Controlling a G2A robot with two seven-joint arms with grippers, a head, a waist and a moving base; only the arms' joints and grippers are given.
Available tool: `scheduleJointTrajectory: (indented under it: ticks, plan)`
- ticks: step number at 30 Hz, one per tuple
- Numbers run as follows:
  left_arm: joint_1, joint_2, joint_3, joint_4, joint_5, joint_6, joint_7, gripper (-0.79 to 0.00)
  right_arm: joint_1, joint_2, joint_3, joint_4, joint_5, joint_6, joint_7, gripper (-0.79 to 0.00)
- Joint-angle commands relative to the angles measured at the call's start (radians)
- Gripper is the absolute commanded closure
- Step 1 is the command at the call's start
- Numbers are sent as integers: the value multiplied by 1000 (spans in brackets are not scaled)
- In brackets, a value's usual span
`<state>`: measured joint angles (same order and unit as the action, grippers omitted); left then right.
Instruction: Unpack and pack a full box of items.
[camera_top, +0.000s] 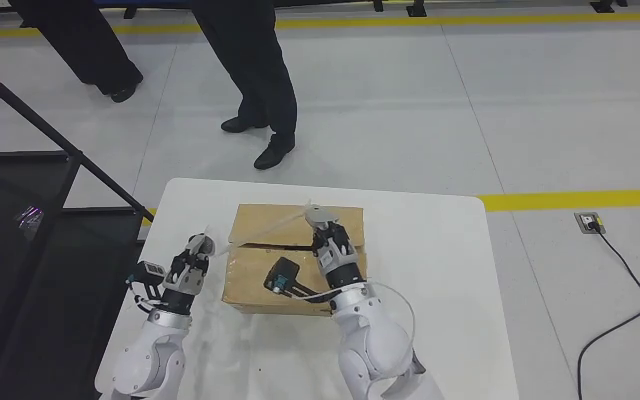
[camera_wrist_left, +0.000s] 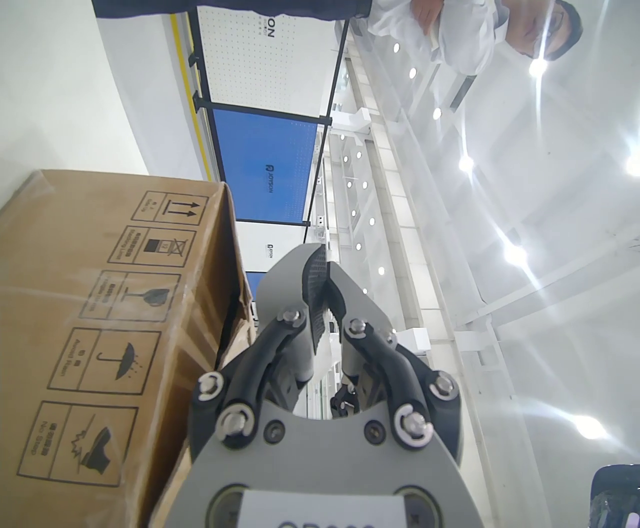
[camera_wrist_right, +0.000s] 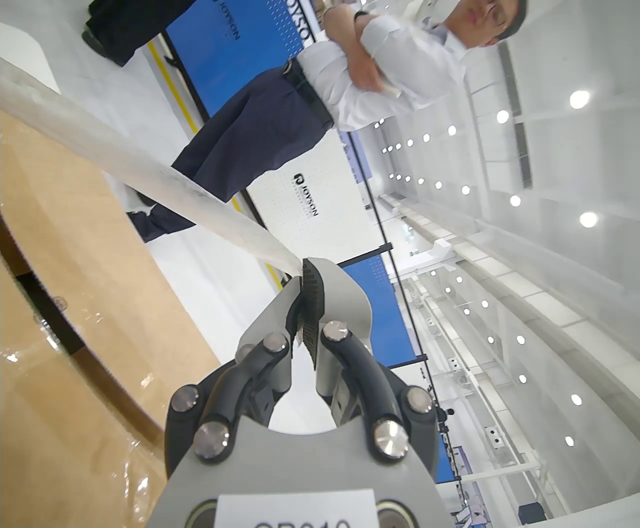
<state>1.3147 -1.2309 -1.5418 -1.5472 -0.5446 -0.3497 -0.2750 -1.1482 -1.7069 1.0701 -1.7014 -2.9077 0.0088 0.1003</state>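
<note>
The one cardboard box (camera_top: 250, 285) sits mid-way across the table (camera_top: 440, 270) with its single strip of sealing tape (camera_wrist_right: 150, 175) pinched in the right gripper (camera_wrist_right: 306, 280), so the tape may snap or drag the unbraced box, because the left gripper (camera_wrist_left: 325, 280), pressed together on the strip's other end, merely stands just beside it.

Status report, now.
Left gripper shut, beside box. Right gripper shut on tape strip, lifted off box top. Nothing blocking.
</note>
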Motion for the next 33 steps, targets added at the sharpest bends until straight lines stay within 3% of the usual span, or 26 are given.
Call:
scheduleJointTrajectory:
  ticks: [1,6,12,23,33]
  plan:
    - [4,-2,0,-5,-13,-12,8,0,-3,5,1,8,-34,48,-25,0]
    - [6,-5,-1,-11,-14,-10,16,0,-3,16,-1,42,-156,137,-61,0]
    - [3,-6,-4,-12,13,5,24,0,43,55,-23,92,-164,176,-71,0]
    - [-13,-14,13,14,47,7,65,0,114,167,-136,134,-164,195,97,0]
    - [-35,-23,31,50,54,-19,81,0,164,251,-232,124,-164,103,254,0]
